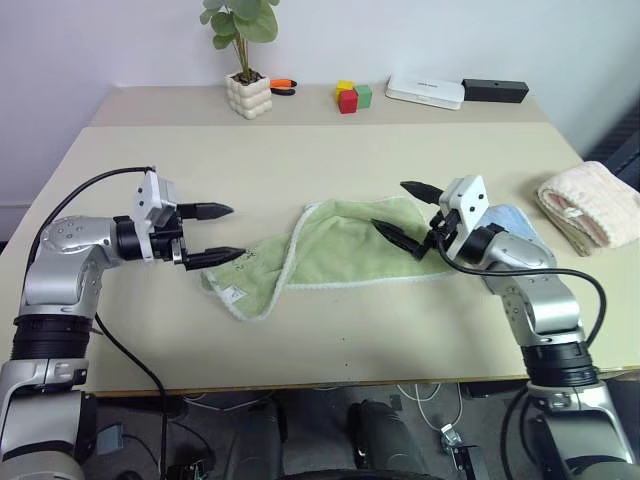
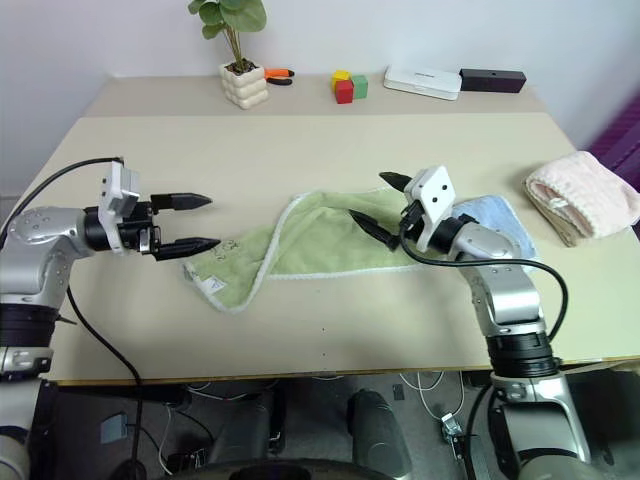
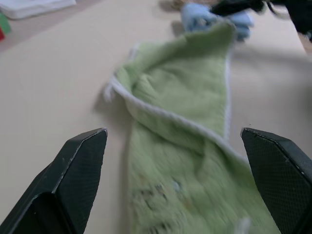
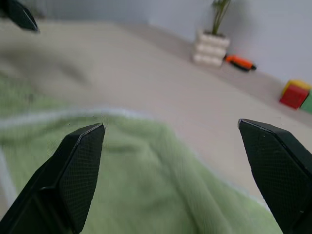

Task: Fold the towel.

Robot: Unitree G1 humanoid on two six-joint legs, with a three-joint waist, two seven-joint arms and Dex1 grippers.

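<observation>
The towel (image 1: pixel 335 250) is light green with white edging. It lies rumpled across the middle of the table (image 1: pixel 300 160), its left part doubled over at a slant. My left gripper (image 1: pixel 238 232) is open, pointing right, with its lower fingertip just over the towel's left end. My right gripper (image 1: pixel 388 204) is open too, pointing left above the towel's right part. Neither holds any cloth. In the left wrist view the towel (image 3: pixel 185 146) stretches away between the two spread fingers.
A light blue folded cloth (image 1: pixel 515 222) lies under my right forearm, at the towel's right end. A pink-cream folded towel (image 1: pixel 592 213) sits at the right edge. Along the back stand a potted plant (image 1: pixel 247 90), coloured blocks (image 1: pixel 352 97), a white box (image 1: pixel 426 91) and a black box (image 1: pixel 495 90).
</observation>
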